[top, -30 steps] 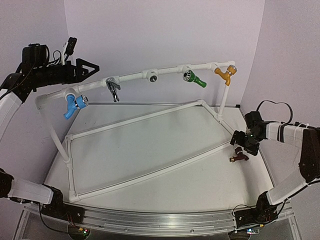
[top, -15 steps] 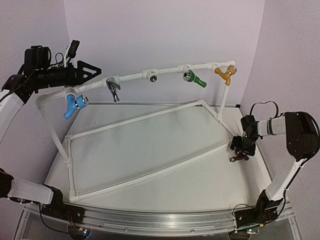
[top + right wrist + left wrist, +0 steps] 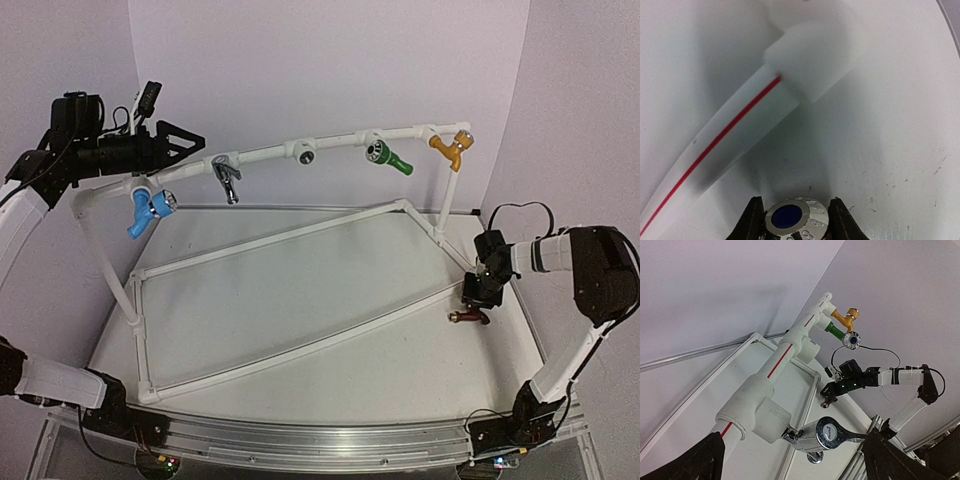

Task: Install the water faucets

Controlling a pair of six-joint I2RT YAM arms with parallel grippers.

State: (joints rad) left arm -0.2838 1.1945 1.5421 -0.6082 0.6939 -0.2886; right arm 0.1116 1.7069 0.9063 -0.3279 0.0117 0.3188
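The dark brown faucet (image 3: 467,317) lies on the table at the right, just beside the frame's lower pipe. My right gripper (image 3: 479,296) is shut on it. In the right wrist view its silvery end with a blue centre (image 3: 792,218) sits tight between the two black fingers of the right gripper (image 3: 796,202). Blue (image 3: 145,210), chrome (image 3: 227,178), green (image 3: 390,157) and orange (image 3: 450,147) faucets hang from the raised top pipe. My left gripper (image 3: 186,140) is open in the air by that pipe's left end. In its wrist view the left gripper (image 3: 793,435) points at the chrome faucet (image 3: 827,435).
The white pipe frame (image 3: 300,235) spans the table, with a diagonal bar and two uprights. One tee fitting (image 3: 305,152) on the top pipe carries no faucet. The right arm's cable (image 3: 515,212) loops above its wrist. The table's right edge is close to the right gripper.
My right gripper has come down and shut on the dark brown faucet, which has swung and shifted slightly left. The left arm has edged a little to the right and stayed open.
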